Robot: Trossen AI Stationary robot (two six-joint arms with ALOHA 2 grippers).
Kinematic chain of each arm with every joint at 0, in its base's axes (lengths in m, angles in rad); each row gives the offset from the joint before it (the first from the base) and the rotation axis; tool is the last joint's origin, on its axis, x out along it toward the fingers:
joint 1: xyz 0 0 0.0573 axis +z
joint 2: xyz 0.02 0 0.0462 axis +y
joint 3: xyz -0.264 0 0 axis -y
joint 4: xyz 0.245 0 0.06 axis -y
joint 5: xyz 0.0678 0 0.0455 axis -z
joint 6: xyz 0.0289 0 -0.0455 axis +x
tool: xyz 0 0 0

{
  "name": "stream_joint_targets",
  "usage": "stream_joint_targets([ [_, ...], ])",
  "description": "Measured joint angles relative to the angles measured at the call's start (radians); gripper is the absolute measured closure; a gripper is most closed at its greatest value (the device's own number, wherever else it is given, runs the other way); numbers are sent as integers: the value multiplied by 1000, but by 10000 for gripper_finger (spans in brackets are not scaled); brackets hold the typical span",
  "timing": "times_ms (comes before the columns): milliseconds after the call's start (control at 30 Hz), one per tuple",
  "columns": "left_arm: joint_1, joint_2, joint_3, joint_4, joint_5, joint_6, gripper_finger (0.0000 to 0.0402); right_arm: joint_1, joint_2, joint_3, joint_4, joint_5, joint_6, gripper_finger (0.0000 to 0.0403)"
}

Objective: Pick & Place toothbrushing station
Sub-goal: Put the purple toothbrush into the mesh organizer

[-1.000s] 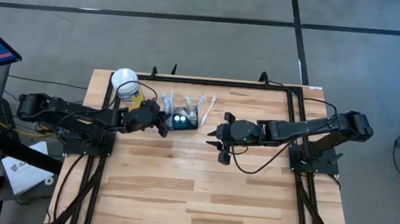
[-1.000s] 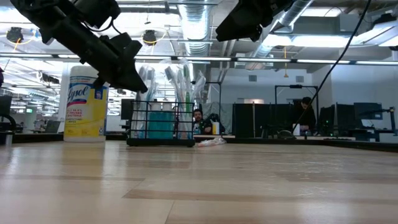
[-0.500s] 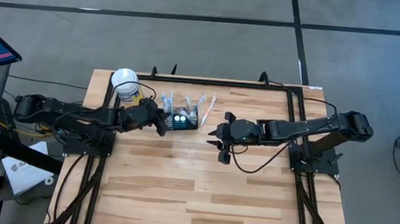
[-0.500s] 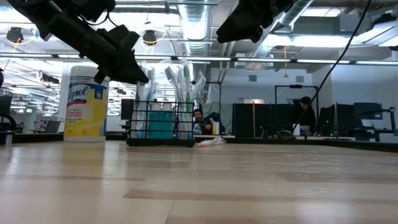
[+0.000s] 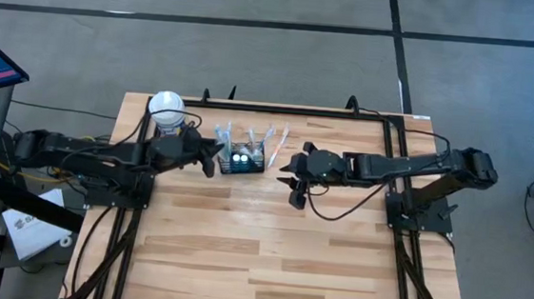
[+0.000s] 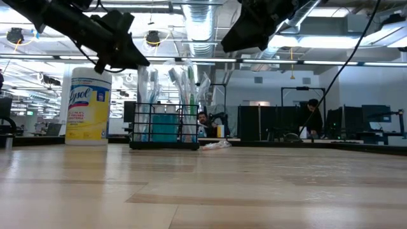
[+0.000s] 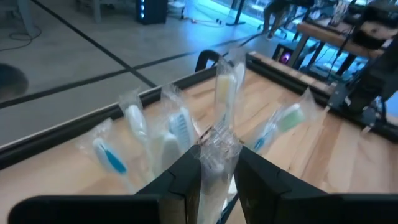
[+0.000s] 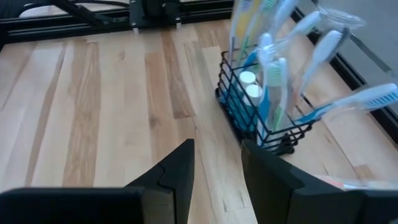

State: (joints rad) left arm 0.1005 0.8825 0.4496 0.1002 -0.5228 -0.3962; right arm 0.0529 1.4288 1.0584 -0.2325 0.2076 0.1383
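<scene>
Caddy (image 5: 241, 157): black wire, on the bench (image 5: 268, 255) near the far edge, toothbrush heads blurred inside wrappers.
Left gripper (image 5: 211, 157): beside caddy, fingers slightly spread around a wrapped toothbrush (image 7: 214, 162), contact unclear.
Right gripper (image 5: 289, 180): spread, holding nothing, right of caddy.

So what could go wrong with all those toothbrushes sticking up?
The left gripper hangs just over a wrapped toothbrush; it might snag the wrapper and tip the black caddy. The toothbrushes lean outward, so the right gripper, open nearby, could bump one. The yellow canister beside the caddy could be knocked too.
</scene>
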Motion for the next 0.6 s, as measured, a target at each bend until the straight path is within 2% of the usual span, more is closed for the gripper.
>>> stream_joint_targets([
  [600, 0, -26, 2, -4, 8, 26, 302, -10, 0, 0, -30, -1, 12, 279],
])
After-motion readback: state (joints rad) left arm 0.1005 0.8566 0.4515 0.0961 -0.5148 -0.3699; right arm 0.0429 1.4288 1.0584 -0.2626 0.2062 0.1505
